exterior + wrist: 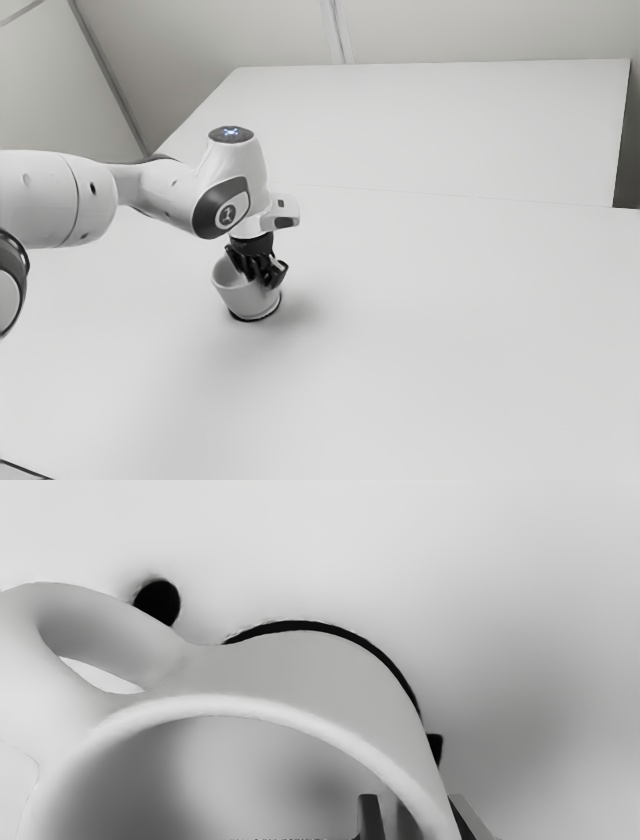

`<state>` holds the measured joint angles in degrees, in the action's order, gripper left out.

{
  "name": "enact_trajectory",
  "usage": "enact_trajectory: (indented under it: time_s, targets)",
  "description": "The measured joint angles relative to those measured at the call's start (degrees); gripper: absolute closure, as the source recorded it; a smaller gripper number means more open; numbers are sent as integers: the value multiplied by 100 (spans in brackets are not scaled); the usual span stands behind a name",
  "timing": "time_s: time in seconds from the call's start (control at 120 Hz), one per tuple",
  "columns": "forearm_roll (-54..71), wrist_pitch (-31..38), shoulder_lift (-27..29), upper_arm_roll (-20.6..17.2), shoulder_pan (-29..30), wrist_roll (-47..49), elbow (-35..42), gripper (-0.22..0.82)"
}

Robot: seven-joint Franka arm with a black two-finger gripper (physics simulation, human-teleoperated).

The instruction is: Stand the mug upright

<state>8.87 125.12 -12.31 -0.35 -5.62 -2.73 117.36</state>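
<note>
Black two-finger gripper point(262, 278) points down over the rim of the mug, its fingers parted; one finger point(370, 819) is inside, the other point(472, 821) outside, with the wall between them but no grip closed on it; the smooth white ceramic-looking mug point(238, 298) is on the plain white table point(450, 310), mouth upward; whether it leans slightly, I cannot tell; its looped white handle point(110, 617) reaches out from the wall, beside a round black patch point(160, 601).
</note>
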Motion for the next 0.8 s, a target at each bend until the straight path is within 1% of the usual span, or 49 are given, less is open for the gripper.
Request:
enact_trajectory:
  time_s: [0.067,0.133,0.208,0.292,0.342,0.417,0.467,0.608,0.658,0.8]
  targets:
    - [-25,7,20,0,0,17,-3,43]
    - [-40,0,93,0,0,33,-18,32]
    - [-49,-8,248,0,7,40,-45,23]
    - [-68,-24,446,16,17,45,-156,16]
    - [-135,-84,458,62,13,23,-362,13]
    - [-475,-300,249,200,16,-79,-961,10]
    - [-666,-452,188,252,46,-168,-1229,8]
    - [-1151,-1131,154,630,39,-469,-2068,5]
    - [-1262,-1415,146,706,24,-581,-2371,5]
    - [-1414,-2039,142,796,-13,-840,-2692,3]
